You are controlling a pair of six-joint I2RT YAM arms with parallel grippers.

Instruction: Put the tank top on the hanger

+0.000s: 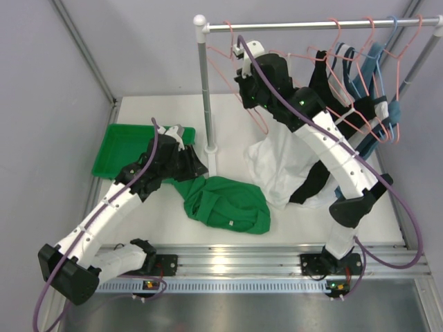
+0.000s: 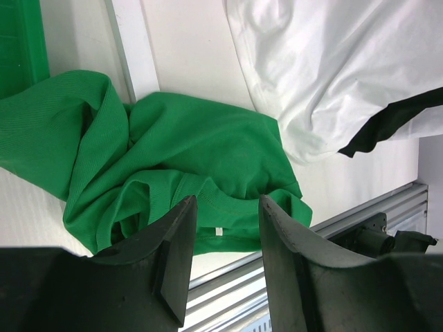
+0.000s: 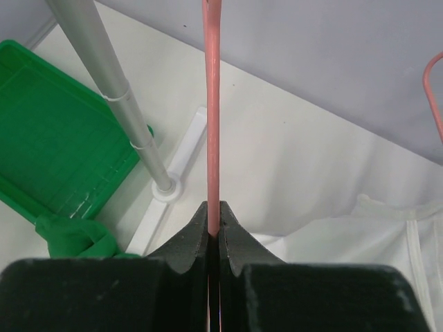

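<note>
Green tank top heaped on the table; 1 robot arm pinches a pink hanger.
The tank top lies crumpled near the front edge, beside a white top. The left gripper hovers over it, jaws apart with nothing between them, seemingly ready to gather fabric. The right gripper is clamped tight on the hanger's thin wire just below the rail, probably to lift it free.

Hanger hook at rail's left end; tank top partly under left arm
</note>
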